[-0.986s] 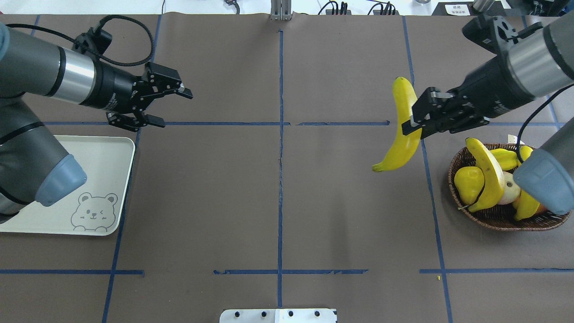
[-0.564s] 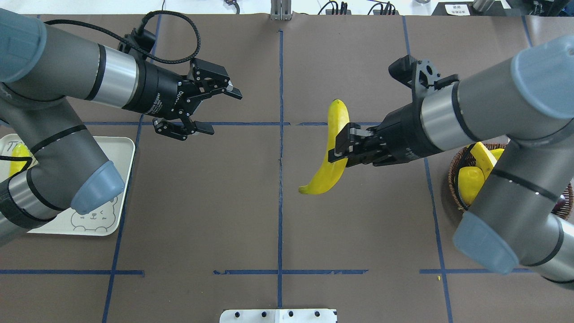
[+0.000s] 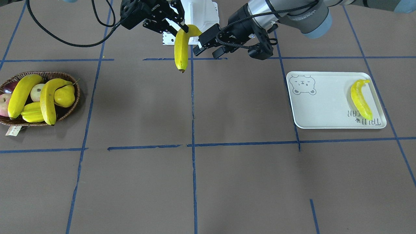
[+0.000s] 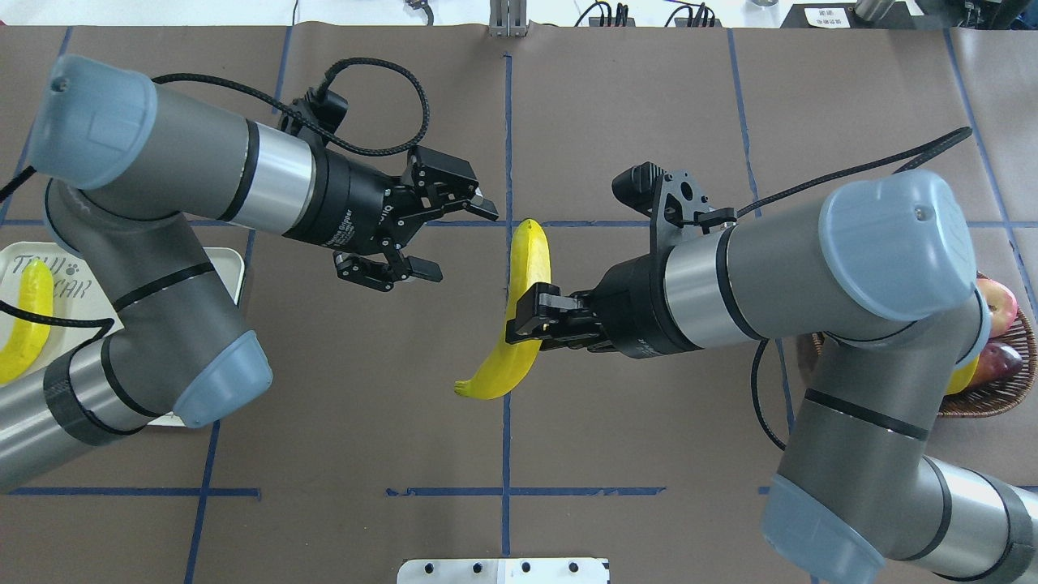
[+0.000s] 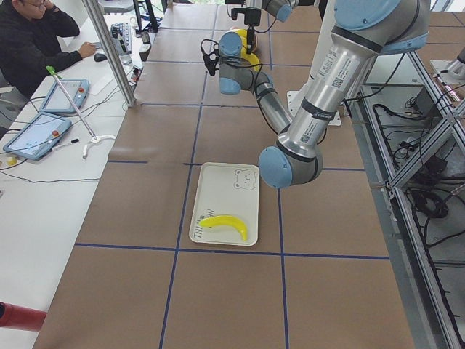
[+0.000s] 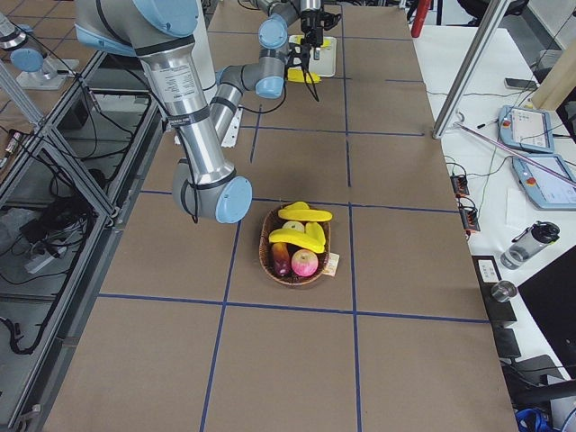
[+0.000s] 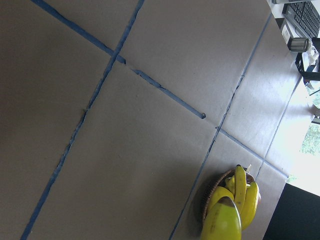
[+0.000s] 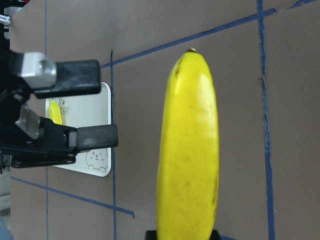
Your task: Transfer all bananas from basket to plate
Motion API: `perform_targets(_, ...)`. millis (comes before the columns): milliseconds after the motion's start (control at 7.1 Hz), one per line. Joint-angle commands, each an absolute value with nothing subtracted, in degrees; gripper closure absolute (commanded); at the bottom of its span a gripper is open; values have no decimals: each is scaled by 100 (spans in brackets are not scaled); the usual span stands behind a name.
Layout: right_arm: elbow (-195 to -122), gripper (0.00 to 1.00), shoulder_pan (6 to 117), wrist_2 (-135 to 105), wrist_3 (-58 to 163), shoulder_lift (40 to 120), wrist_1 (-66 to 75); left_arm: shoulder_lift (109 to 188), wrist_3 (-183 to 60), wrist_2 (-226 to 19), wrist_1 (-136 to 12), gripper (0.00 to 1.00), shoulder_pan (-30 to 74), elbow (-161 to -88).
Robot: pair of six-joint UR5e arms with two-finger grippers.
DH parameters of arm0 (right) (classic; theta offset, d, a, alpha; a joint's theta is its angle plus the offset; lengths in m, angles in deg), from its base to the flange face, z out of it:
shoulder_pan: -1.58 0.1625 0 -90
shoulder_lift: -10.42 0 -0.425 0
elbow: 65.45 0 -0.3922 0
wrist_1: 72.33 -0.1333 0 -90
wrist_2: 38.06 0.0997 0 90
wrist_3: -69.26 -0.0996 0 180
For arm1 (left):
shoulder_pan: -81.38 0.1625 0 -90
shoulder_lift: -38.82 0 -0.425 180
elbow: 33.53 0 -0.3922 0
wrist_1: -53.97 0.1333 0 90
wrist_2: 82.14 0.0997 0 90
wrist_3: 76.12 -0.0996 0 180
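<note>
My right gripper [image 4: 525, 315] is shut on a long yellow banana [image 4: 525, 272], held above the table's middle. In the right wrist view this banana [image 8: 190, 150] fills the centre. My left gripper [image 4: 458, 242] stands open just to its left, nothing between its fingers, a small gap apart from the fruit. Seen from the front, the banana [image 3: 181, 48] hangs tip down between both grippers. The woven basket [image 3: 70, 112] holds two more bananas [image 3: 19, 94] [image 3: 48, 100]. One banana [image 3: 360, 99] lies on the white bear plate [image 3: 325, 104].
A yellow pear [image 3: 65, 96], a starfruit [image 3: 32, 112], a pale fruit and red apples share the basket. Blue tape lines cross the brown table cover. A person sits at a side desk [image 5: 43, 94] beyond the table's far edge.
My right arm carried the banana leftward from beside the basket to the table's middle. My left arm swung right from the plate toward it, its gripper staying open.
</note>
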State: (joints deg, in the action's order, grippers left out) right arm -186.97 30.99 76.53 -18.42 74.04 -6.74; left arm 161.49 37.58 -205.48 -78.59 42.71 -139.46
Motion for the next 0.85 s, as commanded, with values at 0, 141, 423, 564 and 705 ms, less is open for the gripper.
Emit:
perform_targets(0,-18709,99,3041,7637,-1846,7379,-676,16292,3753,-19995,-7866,1,4761,-13926)
perform_targets(141,-18709,99,3015,7637,-1846,7379,-676,16310,3735,-19939,-7874,1,4833,-13917)
perform_targets(423,-18700,99,3006,7637,-1837,7388,-676,16380,3726,-19930,-7848,3,4982,-13926)
perform_targets(564,-18709,99,3006,7637,-1845,7388,-676,16389,3709,-19826,-7857,10,5009,-13935)
perform_targets(705,-18718,99,3006,7637,-1837,7388,-676,16389,3691,-19798,-7857,14,5027,-13909)
